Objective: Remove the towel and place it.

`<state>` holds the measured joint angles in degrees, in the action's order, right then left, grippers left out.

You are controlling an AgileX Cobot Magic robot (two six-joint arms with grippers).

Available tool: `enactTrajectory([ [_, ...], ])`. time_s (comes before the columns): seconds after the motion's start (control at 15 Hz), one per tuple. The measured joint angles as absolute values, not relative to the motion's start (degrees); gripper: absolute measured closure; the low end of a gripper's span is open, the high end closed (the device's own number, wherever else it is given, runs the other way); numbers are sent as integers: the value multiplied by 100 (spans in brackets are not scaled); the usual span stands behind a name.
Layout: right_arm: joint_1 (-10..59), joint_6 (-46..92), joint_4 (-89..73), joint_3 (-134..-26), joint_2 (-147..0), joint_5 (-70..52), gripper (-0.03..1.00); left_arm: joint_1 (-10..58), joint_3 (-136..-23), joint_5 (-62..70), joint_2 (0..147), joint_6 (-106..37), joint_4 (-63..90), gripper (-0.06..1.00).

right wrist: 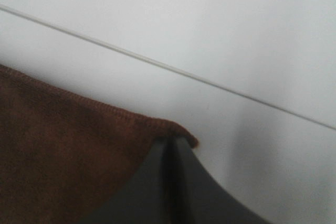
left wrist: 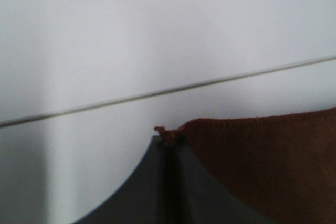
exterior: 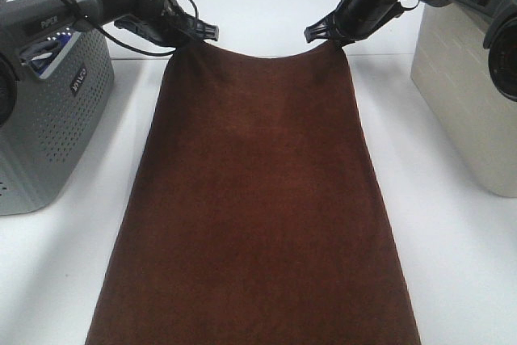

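Pinching one far corner each, left claw (exterior: 208,35) and right claw (exterior: 321,36) are both clenched on the towel (exterior: 258,199), probably so it lays out spread and unwrinkled; top edge sags between them; rest lies along the white counter (exterior: 452,280), between grey basket (exterior: 48,119) and beige bin (exterior: 468,94); room plain, bright.
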<state>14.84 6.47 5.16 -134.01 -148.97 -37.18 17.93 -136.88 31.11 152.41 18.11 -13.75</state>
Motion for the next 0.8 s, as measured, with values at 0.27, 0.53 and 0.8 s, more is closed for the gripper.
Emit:
enactTrajectory([
  [0.27, 1484, 647, 762, -13401, -14914, -3083, 97, 1725, -13688, 2263, 15258, 2091, -1513, 94],
  [0.53, 1484, 647, 940, -13401, -15143, -2796, 97, 1662, -13688, 2040, 15453, 2177, -1713, 94],
  [0.8, 1484, 647, 1054, -13401, -15246, -2435, 97, 1662, -13688, 1507, 15539, 2177, -1753, 94],
])
